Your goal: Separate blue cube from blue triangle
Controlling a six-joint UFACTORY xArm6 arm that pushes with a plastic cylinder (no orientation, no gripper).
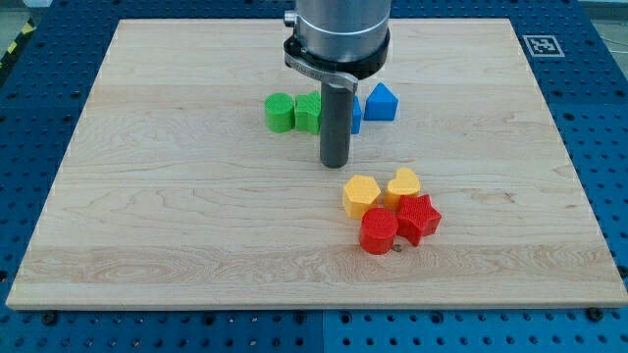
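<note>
a wooden tabletop point(177, 196) fills most of the view, resting on a blue perforated base point(608, 147). a small black-and-white marker point(541, 44) sits at the tabletop's top right corner.

the arm's silver and dark mount point(339, 39) comes down from the top edge, near the middle. a straight dark rod hangs from it, and my tip point(336, 164) meets the wood a little above the tabletop's centre. the tool is a plain rod with no jaws, so it neither opens nor closes and it holds nothing.

just behind the rod, toward the top edge, is a row of four blocks. from the view's left: a green block with a rounded shape point(280, 112), then a second green block point(308, 113) touching it, its shape unclear because the rod covers part of it. next comes the blue cube point(355, 118), mostly hidden behind the rod, with only a sliver showing at the rod's right side. the blue triangle point(382, 102) stands just beside the cube on the view's right; whether the two touch cannot be told. my tip sits just below the blue cube, nearer the bottom edge; whether it touches any block cannot be told.

well apart, toward the bottom edge and right of centre, four blocks cluster together: a yellow hexagon-like block point(360, 195), a yellow heart-shaped block point(402, 185), a red rounded block point(378, 232) and a red star-like block point(419, 218).
</note>
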